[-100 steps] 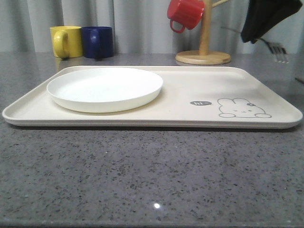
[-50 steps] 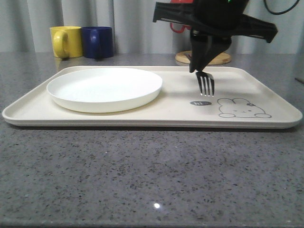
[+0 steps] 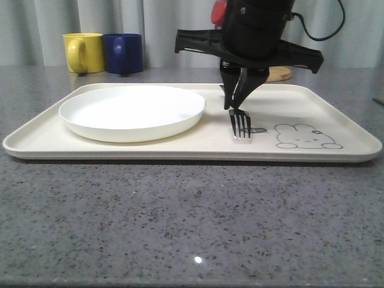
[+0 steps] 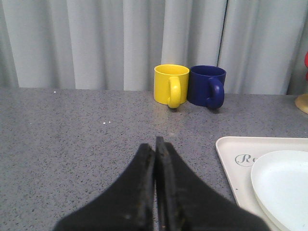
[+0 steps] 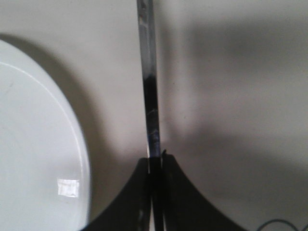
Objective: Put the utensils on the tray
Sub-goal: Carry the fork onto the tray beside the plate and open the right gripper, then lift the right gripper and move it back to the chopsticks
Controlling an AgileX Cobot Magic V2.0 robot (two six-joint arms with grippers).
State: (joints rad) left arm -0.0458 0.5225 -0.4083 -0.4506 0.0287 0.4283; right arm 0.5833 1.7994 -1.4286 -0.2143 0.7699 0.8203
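My right gripper [image 3: 236, 102] hangs over the cream tray [image 3: 342, 117], shut on the handle of a silver fork [image 3: 241, 125]. The fork points tines-down, its tips at or just above the tray floor beside the grey rabbit drawing [image 3: 307, 137]. In the right wrist view the fork's handle [image 5: 148, 82] runs straight out from between my shut right gripper [image 5: 155, 161], with tray surface behind it. My left gripper [image 4: 155, 147] is shut with nothing in it, above bare grey counter left of the tray's corner [image 4: 228, 149].
A round white plate [image 3: 132, 112] fills the tray's left half, close to the fork. A yellow mug [image 3: 83, 52] and a blue mug [image 3: 123, 53] stand at the back left. A wooden mug stand [image 3: 279, 73] with a red mug [image 3: 218, 11] is behind my right arm.
My right arm has come in from the far right and lowered the fork over the tray, moving left toward the plate. The tines now sit much lower.
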